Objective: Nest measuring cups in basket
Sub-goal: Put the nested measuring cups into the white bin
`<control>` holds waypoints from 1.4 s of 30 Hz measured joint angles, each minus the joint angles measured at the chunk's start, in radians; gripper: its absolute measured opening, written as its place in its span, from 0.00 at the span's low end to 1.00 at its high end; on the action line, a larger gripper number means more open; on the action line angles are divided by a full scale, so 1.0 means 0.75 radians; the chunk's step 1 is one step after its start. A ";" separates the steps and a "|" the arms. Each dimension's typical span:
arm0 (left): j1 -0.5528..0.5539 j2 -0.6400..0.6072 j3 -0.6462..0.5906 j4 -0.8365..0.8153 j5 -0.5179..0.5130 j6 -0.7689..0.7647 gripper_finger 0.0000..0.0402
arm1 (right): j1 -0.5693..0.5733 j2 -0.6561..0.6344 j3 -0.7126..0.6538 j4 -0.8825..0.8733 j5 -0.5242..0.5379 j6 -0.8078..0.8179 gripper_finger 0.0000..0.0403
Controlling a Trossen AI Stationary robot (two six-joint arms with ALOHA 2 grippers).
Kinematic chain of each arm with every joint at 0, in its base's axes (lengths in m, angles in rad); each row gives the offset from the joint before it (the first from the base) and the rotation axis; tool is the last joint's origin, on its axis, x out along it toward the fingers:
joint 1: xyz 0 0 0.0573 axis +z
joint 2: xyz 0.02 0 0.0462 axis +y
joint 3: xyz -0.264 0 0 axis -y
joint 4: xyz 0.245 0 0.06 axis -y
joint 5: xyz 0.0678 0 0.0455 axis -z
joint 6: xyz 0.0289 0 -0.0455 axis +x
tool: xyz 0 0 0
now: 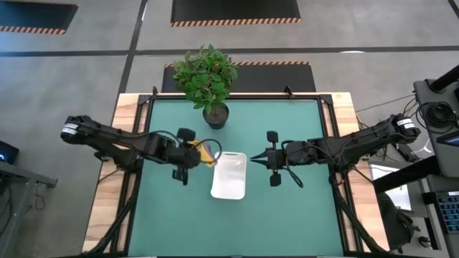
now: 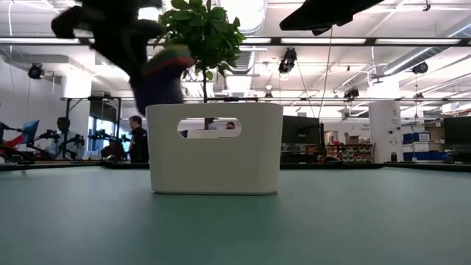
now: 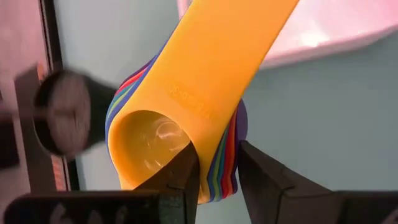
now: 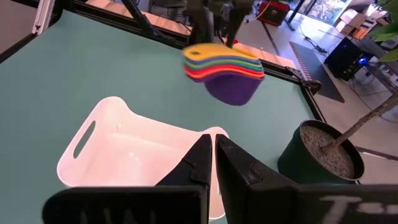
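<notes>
The measuring cups are nested in one stack, yellow innermost, purple outermost. In the right wrist view the stack hangs in the air beyond the basket. From above, the stack sits at the white basket's left far corner. In the low view it is higher than the basket's rim. My left gripper is shut on it. My right gripper is shut and hovers just right of the basket, touching nothing. My left gripper pinches the bowl wall of the nested stack, opposite the handles. One finger is inside the yellow cup and the other is outside on the purple cup, with the layered rims between them. It comes from the table's left. The stack is lifted clear, its yellow handle pointing at the basket.
A potted plant stands in a dark pot at the table's far edge, just beyond the basket. The green mat lies bare toward the near edge. People show in the room behind.
</notes>
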 joint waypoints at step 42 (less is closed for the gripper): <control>-0.081 0.653 0.452 0.113 0.165 0.536 0.19 | 0.000 -0.001 0.000 -0.025 -0.001 0.013 0.02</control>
